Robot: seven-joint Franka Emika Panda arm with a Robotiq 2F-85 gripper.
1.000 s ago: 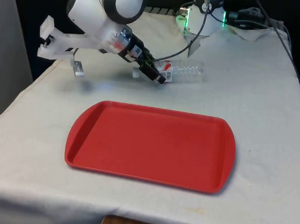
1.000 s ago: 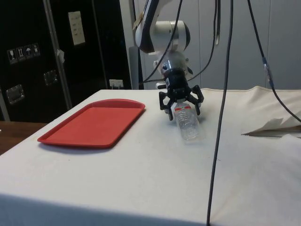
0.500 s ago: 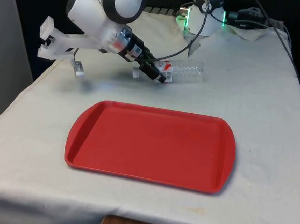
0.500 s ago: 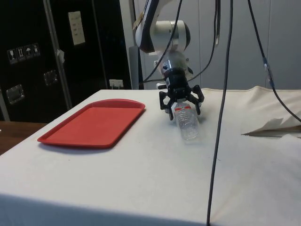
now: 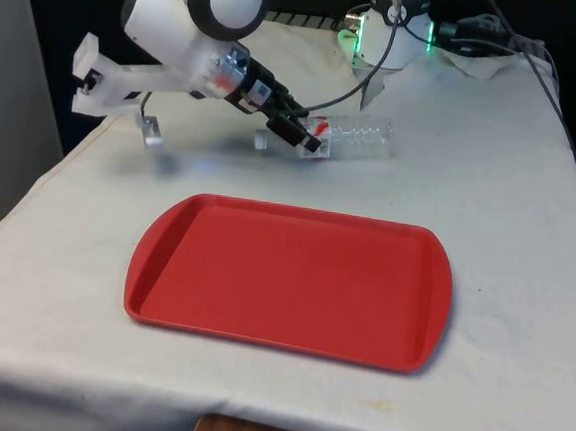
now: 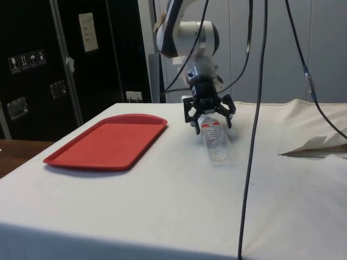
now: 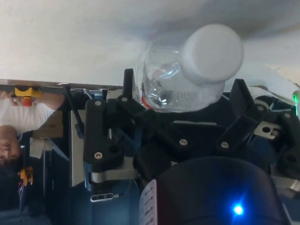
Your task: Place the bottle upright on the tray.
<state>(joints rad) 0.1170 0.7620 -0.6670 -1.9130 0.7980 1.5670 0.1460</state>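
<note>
Front view, left to right: arm reaches in from the far left, angled down toward the table. Gripper sits at the capped end of the bottle, low over the cloth. Bottle is clear plastic with a red-and-white label, lying on its side on the far half of the table, body pointing to the front view's right. Red tray lies flat on the near half, well apart from the bottle. Cables are bunched at the far right edge.

Side view, left to right: tray at left on the cloth, gripper right of it, fingers spread wide to either side of the bottle's top end. Bottle lies on the table, its base toward the near side. Fingers straddle it with gaps showing, no clamping. Hanging cables cross the right part of the picture, crumpled cloth at far right.

Wrist view: a person in a white top shows beyond the table edge. Gripper open, black fingers flanking the bottle. White cap points toward the camera. Whether the fingers touch the plastic I cannot tell.
</note>
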